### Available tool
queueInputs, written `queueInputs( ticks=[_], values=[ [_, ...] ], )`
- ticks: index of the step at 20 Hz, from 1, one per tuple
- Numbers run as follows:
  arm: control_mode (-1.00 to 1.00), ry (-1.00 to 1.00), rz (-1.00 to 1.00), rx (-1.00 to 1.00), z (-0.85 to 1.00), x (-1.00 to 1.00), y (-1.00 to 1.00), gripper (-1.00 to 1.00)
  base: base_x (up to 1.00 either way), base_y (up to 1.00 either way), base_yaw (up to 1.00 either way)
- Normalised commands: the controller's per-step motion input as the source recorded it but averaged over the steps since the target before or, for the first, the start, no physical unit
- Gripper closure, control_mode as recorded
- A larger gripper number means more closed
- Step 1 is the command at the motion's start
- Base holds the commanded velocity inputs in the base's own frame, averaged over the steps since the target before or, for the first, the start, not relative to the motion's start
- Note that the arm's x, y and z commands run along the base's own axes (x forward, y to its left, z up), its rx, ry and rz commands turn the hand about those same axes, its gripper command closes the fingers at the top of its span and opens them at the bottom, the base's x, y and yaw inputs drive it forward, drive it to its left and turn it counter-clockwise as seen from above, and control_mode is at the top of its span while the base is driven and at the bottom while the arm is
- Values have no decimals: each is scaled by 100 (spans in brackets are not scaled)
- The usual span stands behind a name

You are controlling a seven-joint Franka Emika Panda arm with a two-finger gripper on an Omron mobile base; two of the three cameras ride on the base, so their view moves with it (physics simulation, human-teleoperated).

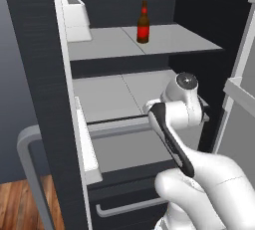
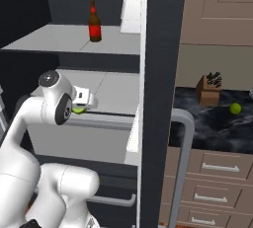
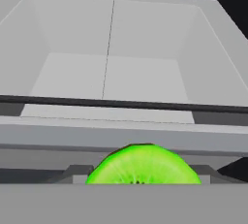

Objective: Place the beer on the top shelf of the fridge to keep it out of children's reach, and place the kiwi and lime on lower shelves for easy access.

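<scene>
Nearest us, our gripper (image 2: pixel 85 104) is pinched on the kiwi (image 3: pixel 143 166), its green cut face toward the hand camera, seemingly just above the front edge of a lower shelf (image 1: pixel 112 97) in the fridge (image 1: pixel 35 64). Farther in, the beer (image 1: pixel 143 24) stands upright on the top shelf (image 1: pixel 174 39). The lime (image 2: pixel 235 108) lies on the dark counter (image 2: pixel 207 123), right.
</scene>
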Motion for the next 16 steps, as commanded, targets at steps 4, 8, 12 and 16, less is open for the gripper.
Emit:
queueInputs(
  ticks=[4, 8, 12, 16],
  values=[
    [-100, 0, 0, 0, -21, 56, 0, 100, 0, 0, 0],
    [-100, 0, 0, 0, -22, 54, 0, 100, 0, 0, 0],
    [-100, 0, 0, 0, -21, 56, 0, 100, 0, 0, 0],
    [-100, 0, 0, 0, -20, 56, 0, 100, 0, 0, 0]
  ],
)
